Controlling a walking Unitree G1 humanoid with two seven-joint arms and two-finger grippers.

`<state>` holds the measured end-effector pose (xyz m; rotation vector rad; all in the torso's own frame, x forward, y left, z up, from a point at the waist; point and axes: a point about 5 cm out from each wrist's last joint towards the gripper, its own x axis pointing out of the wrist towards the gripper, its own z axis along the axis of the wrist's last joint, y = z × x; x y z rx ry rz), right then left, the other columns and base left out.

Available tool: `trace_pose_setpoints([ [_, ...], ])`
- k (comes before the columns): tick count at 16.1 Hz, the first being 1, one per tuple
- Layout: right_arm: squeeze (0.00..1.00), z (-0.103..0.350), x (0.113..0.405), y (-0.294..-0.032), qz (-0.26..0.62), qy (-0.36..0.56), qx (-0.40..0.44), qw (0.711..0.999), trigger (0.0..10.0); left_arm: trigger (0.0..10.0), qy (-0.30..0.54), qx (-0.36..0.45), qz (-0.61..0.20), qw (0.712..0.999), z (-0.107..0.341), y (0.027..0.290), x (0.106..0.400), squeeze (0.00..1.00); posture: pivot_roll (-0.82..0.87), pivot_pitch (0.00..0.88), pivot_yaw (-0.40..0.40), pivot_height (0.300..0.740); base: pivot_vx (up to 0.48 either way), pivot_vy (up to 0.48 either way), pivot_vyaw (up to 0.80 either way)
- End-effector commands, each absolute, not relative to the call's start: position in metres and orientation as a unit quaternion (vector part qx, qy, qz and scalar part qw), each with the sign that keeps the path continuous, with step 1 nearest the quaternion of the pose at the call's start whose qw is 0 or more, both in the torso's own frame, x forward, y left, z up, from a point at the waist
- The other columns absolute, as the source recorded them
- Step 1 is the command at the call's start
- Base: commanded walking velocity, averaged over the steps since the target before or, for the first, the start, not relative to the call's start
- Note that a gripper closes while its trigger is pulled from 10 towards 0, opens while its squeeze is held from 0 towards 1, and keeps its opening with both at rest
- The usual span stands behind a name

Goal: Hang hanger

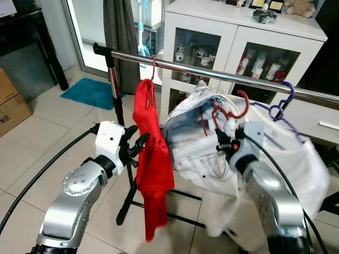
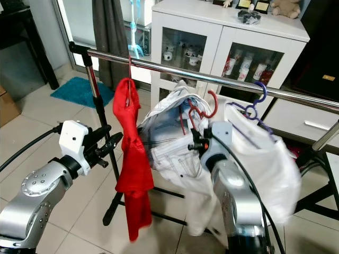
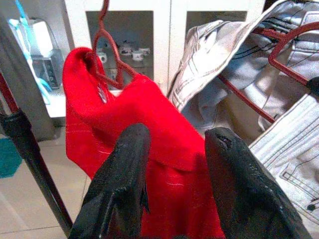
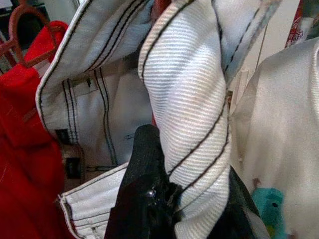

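Currently clamped in the right pincer (image 4: 169, 199): soft, floppy white jeans (image 1: 204, 153) on a stiff red hanger (image 1: 229, 112), unhooked below the rail (image 1: 222, 75), probably best gripped near the hook; left pincer (image 3: 172, 174) spread before the red garment (image 1: 151, 159).

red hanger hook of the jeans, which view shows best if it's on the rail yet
The left eye view: the red hanger hook sits below the rail, not on it, above the right gripper clamped on the jeans. The right eye view shows the same. The left wrist view catches its lower bars; the right wrist view shows bunched denim.
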<state>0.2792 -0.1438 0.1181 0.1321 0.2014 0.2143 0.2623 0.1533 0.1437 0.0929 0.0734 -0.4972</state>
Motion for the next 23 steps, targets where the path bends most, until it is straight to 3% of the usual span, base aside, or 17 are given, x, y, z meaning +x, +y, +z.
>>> trace_pose_setpoints([
  [1, 0.0, 0.131, 0.278, -0.144, 0.106, 0.073, 0.066, 0.99, 0.0, 10.0, 0.037, 0.046, -0.248, 0.967, 0.144, 0.15, 0.261, 0.0, -0.11, 0.0, -0.051, 0.74, -0.289, 0.0, 0.0],
  [10, 0.0, 0.132, 0.272, -0.144, 0.106, 0.085, 0.063, 0.989, 0.0, 10.0, 0.032, 0.046, -0.252, 0.966, 0.144, 0.147, 0.261, 0.0, -0.12, 0.0, -0.055, 0.74, -0.33, 0.0, 0.0],
  [15, 0.0, 0.135, 0.27, -0.134, 0.169, 0.089, 0.048, 0.98, 0.0, 10.0, 0.034, 0.059, -0.257, 0.964, 0.144, 0.154, 0.262, 0.0, -0.12, 0.0, -0.06, 0.74, -0.194, 0.0, 0.0],
  [17, 0.0, 0.139, 0.269, -0.133, 0.201, 0.088, 0.04, 0.975, 0.0, 10.0, 0.018, 0.067, -0.268, 0.961, 0.15, 0.16, 0.265, 1.0, -0.12, 0.0, -0.057, 0.74, 0.0, 0.0, 0.0],
  [20, 0.0, 0.149, 0.267, -0.13, 0.252, 0.085, 0.034, 0.963, 0.0, 10.0, 0.019, 0.157, -0.22, 0.963, 0.153, 0.176, 0.284, 1.0, -0.13, 0.0, -0.052, 0.74, 0.0, 0.0, 0.0],
  [21, 0.0, 0.157, 0.267, -0.129, 0.276, 0.079, 0.038, 0.957, 0.0, 10.0, 0.018, 0.205, -0.224, 0.952, 0.154, 0.179, 0.295, 0.82, -0.13, 0.0, -0.053, 0.74, 0.0, 0.0, 0.0],
  [22, 0.0, 0.162, 0.268, -0.131, 0.279, 0.074, 0.046, 0.956, 0.0, 10.0, 0.026, 0.218, -0.244, 0.945, 0.151, 0.177, 0.298, 0.35, -0.14, 0.0, -0.049, 0.74, 0.0, 0.0, 0.0],
  [23, 0.0, 0.163, 0.268, -0.131, 0.28, 0.073, 0.048, 0.956, 0.0, 10.0, 0.028, 0.222, -0.246, 0.943, 0.15, 0.177, 0.299, 0.0, -0.14, 0.0, -0.047, 0.74, 0.0, 0.0, 0.0],
])
